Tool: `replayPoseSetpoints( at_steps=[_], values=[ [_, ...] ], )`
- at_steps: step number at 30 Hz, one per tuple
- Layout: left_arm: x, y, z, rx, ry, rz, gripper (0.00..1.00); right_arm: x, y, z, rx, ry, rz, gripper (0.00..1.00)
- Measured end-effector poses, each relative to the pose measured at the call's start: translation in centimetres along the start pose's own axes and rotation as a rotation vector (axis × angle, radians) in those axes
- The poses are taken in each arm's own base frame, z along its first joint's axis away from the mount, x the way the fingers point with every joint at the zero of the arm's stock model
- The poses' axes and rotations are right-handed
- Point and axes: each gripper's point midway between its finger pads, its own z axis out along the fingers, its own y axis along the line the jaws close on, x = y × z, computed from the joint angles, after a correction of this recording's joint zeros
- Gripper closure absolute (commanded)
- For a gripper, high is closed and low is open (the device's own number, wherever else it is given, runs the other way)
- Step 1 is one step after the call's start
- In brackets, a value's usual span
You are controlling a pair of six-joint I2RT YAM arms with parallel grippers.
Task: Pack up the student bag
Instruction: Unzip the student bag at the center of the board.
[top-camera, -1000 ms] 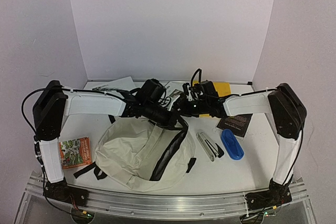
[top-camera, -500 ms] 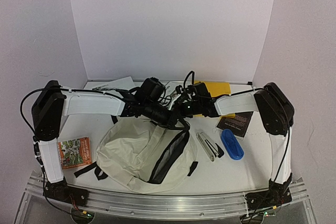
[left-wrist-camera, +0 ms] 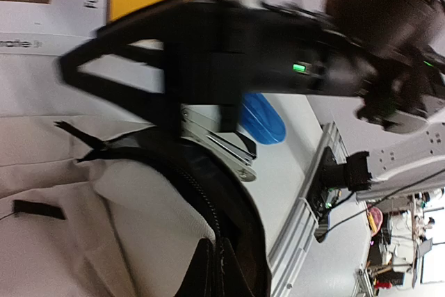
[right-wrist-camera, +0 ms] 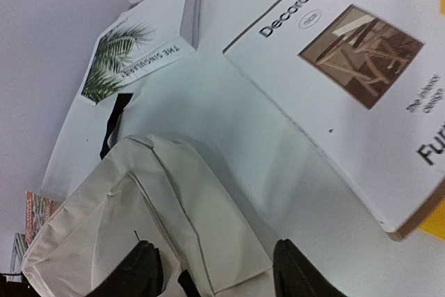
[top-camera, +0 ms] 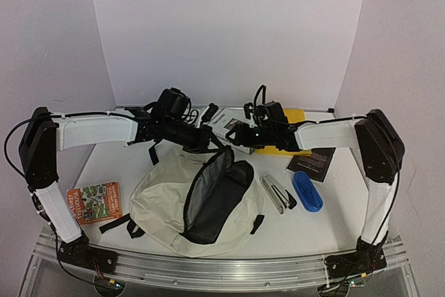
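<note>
The student bag (top-camera: pixel 163 206) is a cream backpack lying in the middle of the table, its mouth gaping and the grey lining (top-camera: pixel 212 196) showing. My left gripper (top-camera: pixel 211 145) is at the bag's far rim. In the left wrist view its fingers (left-wrist-camera: pixel 208 273) are pinched shut on the zipper edge (left-wrist-camera: pixel 198 196). My right gripper (top-camera: pixel 232 136) hovers just right of it, over the bag's top corner. In the right wrist view its fingertips (right-wrist-camera: pixel 142 269) stand apart above cream fabric (right-wrist-camera: pixel 188 206) with nothing between them.
Behind the bag lie a white Decorate magazine (right-wrist-camera: pixel 341 81), a palm-cover book (right-wrist-camera: pixel 135 50) and a yellow book (top-camera: pixel 290 117). To the right are a black booklet (top-camera: pixel 311 165), a blue case (top-camera: pixel 306 191) and silver tools (top-camera: pixel 274 193). A colourful book (top-camera: pixel 97 201) lies front left.
The right gripper has opened, let go of the bag's rim and drawn back right. The left arm pulled back and left with the rim, and the bag's mouth now gapes wide.
</note>
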Motion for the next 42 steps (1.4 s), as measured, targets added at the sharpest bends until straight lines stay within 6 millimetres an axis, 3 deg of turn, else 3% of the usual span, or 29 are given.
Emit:
replayPoseSetpoints(
  at_steps=[4, 7, 10, 14, 16, 19, 22, 27, 30, 35, 39, 42],
  values=[
    [-1.2, 3.3, -1.7, -0.089, -0.042, -0.05, 1.0, -2.4, 0.5, -3.7, 0.05, -0.078, 0.007, 0.26],
    [-1.1, 4.5, -2.0, -0.13, -0.048, -0.069, 1.0, -2.6, 0.4, -6.0, 0.079, -0.094, 0.028, 0.22],
    [-0.9, 5.2, -2.1, -0.155, -0.05, -0.079, 1.0, -0.6, -0.9, -7.6, 0.13, -0.051, 0.061, 0.16],
    [-0.6, 5.9, -2.3, -0.172, -0.053, -0.097, 1.0, 3.7, -3.0, -8.9, 0.213, 0.043, 0.117, 0.13],
    [-0.5, 6.1, -2.4, -0.178, -0.056, -0.104, 1.0, 5.6, -3.1, -9.3, 0.242, 0.085, 0.132, 0.13],
    [-0.6, 6.3, -2.5, -0.18, -0.062, -0.109, 1.0, 7.8, -1.7, -9.5, 0.248, 0.129, 0.131, 0.15],
    [-0.6, 6.5, -2.6, -0.186, -0.066, -0.11, 1.0, 9.3, 0.0, -9.4, 0.238, 0.151, 0.127, 0.24],
    [-0.5, 7.1, -3.2, -0.209, -0.082, -0.131, 1.0, 10.9, 0.4, -9.7, 0.275, 0.18, 0.129, 0.69],
    [-0.6, 7.7, -4.3, -0.231, -0.105, -0.145, 1.0, 11.2, -0.4, -9.9, 0.314, 0.189, 0.129, 0.87],
    [-0.7, 9.9, -6.9, -0.293, -0.152, -0.198, 1.0, 10.0, -1.4, -10.3, 0.373, 0.168, 0.087, 1.0],
    [-0.6, 12.4, -10.7, -0.347, -0.216, -0.266, 1.0, 8.0, -3.4, -10.6, 0.408, 0.137, 0.07, 1.0],
    [-0.4, 13.2, -12.9, -0.368, -0.255, -0.294, 1.0, 6.8, -5.0, -10.9, 0.432, 0.122, 0.061, 1.0]
  ],
)
